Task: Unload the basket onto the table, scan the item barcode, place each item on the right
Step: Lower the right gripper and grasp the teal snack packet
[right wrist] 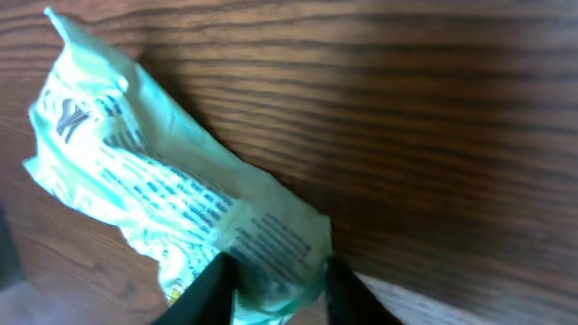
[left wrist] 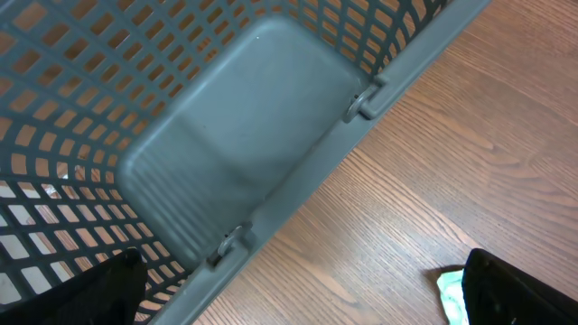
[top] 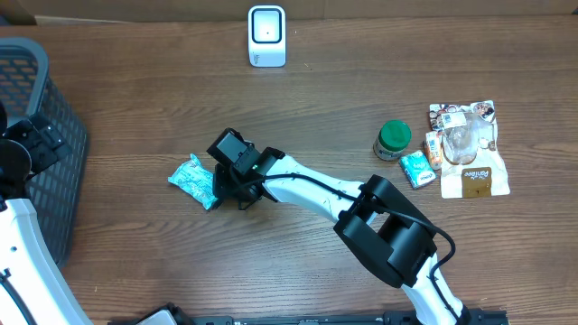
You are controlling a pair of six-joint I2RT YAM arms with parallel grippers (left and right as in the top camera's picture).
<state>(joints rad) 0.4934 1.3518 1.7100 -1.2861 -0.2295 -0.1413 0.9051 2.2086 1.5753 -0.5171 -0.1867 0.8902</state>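
Jaws of the right gripper [right wrist: 278, 293] pinch the crumpled mint-green plastic packet [right wrist: 153, 181], which probably next needs lifting toward the white boxy scanner [top: 266, 36] at twelve o'clock.

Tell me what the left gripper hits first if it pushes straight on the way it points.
Most likely the grey basket: the left gripper, wide open, faces its end wall and rim. Depth is unclear, so it might instead touch the wooden table just outside the rim.
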